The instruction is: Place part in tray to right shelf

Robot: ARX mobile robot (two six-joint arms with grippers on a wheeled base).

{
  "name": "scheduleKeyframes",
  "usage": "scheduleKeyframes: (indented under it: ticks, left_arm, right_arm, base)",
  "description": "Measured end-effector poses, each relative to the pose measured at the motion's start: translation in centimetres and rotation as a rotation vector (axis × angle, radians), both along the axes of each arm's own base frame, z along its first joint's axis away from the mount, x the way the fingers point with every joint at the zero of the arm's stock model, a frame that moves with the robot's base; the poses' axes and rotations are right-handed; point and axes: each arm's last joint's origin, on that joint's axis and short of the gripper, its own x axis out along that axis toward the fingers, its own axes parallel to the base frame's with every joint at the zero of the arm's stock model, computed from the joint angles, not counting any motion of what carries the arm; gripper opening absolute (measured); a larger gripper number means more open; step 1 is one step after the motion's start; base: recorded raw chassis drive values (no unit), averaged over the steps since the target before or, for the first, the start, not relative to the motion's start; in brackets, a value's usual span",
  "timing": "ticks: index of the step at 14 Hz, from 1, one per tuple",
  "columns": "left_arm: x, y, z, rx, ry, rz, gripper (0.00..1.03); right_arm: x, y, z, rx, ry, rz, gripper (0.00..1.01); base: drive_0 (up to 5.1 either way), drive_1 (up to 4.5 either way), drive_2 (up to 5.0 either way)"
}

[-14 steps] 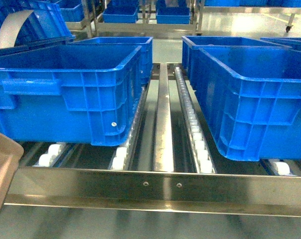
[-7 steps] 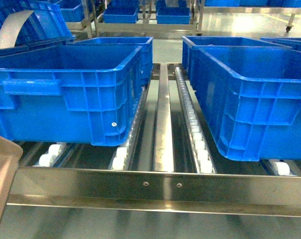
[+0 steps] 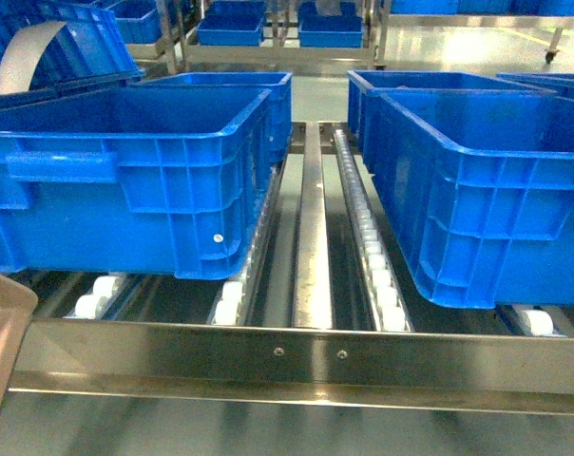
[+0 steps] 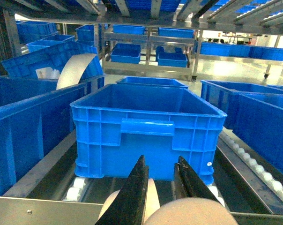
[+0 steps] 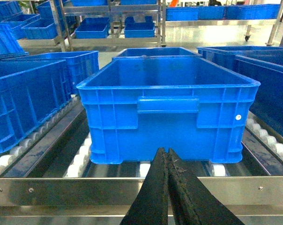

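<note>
The tray (image 3: 0, 351) has sunk lower at the right shelf's (image 3: 296, 353) front rail, gripped by the left pincer (image 4: 161, 174); right pincer (image 5: 167, 161) closed empty, part unseen.

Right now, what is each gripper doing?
Left gripper: shut on the tray, gripping its pale handle.
Right gripper: shut, holding nothing.

- Bright, even overhead light fills all three views.
- Glare whitens the far floor (image 3: 477, 43) and streaks the front rail (image 3: 306, 356).
- Frames are soft and grainy; the crates (image 3: 125, 171) look oversaturated.
</note>
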Motion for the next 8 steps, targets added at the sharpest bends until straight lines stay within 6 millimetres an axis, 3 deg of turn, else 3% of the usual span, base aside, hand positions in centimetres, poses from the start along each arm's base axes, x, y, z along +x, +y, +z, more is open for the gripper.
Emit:
scheduleKeyframes:
  ticks: [6,7,8]
  left_arm:
    - [0.0,0.0,0.0,0.0,0.0,0.0,0.13]
    - [0.0,0.0,0.0,0.0,0.0,0.0,0.13]
    - [0.0,0.0,0.0,0.0,0.0,0.0,0.13]
  right_arm:
    - [0.0,0.0,0.0,0.0,0.0,0.0,0.02]
    - [0.0,0.0,0.0,0.0,0.0,0.0,0.04]
    - [0.0,0.0,0.0,0.0,0.0,0.0,0.14]
  base:
    - [0.0,0.0,0.0]
    - [0.0,0.0,0.0]
    - [0.0,0.0,0.0]
